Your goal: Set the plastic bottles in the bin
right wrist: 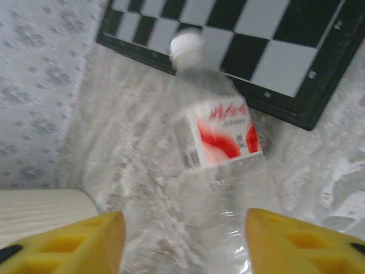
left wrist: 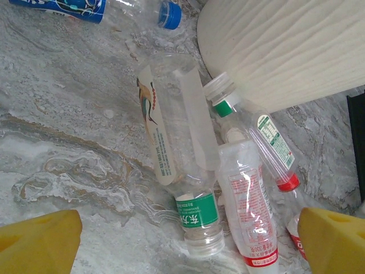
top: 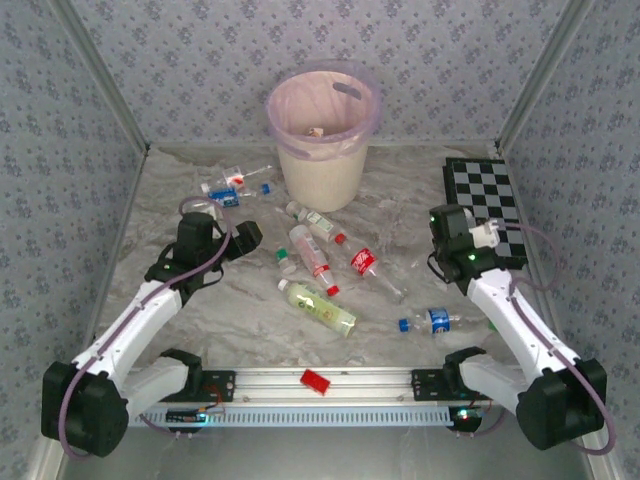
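Note:
The bin (top: 322,130), cream with a pink liner, stands at the back centre; its wall (left wrist: 285,51) is close in the left wrist view. Several plastic bottles lie in front of it, among them a red-labelled one (top: 310,250), a greenish one (top: 318,308) and a blue-capped one (top: 430,322). My left gripper (top: 248,236) is open and well above a green-labelled clear bottle (left wrist: 177,142) and a red-labelled bottle (left wrist: 248,205), its fingers (left wrist: 40,242) wide on either side. My right gripper (top: 478,235) is closing above a clear white-capped bottle (right wrist: 219,131) beside the board.
A black-and-white chequered board (top: 490,205) lies at the right back, its edge (right wrist: 274,51) just behind the white-capped bottle. A small red block (top: 316,381) sits on the rail at the near edge. Patterned walls close in the left, back and right sides.

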Available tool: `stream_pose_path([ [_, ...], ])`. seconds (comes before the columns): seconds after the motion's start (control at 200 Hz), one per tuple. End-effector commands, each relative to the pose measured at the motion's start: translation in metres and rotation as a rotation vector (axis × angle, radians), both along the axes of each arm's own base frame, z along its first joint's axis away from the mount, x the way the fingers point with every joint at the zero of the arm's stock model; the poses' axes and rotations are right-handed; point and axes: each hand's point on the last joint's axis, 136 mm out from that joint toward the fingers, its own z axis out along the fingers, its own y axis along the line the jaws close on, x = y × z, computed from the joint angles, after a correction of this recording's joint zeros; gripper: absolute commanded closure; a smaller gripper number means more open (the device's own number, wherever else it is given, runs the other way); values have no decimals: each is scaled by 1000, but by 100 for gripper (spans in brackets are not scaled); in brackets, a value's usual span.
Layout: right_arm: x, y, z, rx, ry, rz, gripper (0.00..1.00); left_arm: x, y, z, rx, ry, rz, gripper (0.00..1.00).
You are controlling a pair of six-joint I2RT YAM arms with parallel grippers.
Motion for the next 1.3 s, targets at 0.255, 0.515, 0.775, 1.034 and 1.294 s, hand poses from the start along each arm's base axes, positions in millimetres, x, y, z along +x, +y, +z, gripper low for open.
stream_pose_path([
  [0.255, 30, 3, -7, -123, 170, 236, 27, -5, 8, 6, -12, -19, 31, 3],
  [0.515, 75, 55, -42, -58, 336, 628, 0, -8, 8, -4, -4, 4, 22, 3],
  [0.775, 115, 110, -84, 23, 381, 796, 0, -14, 12, -5, 14, 14, 24, 3],
  [1.034, 127, 109, -136, 91, 409, 754, 4, -20, 19, -10, 24, 26, 43, 3],
  [1.294, 121, 83, -113, -48, 420, 712, 15, -19, 18, -10, 3, 25, 51, 3],
])
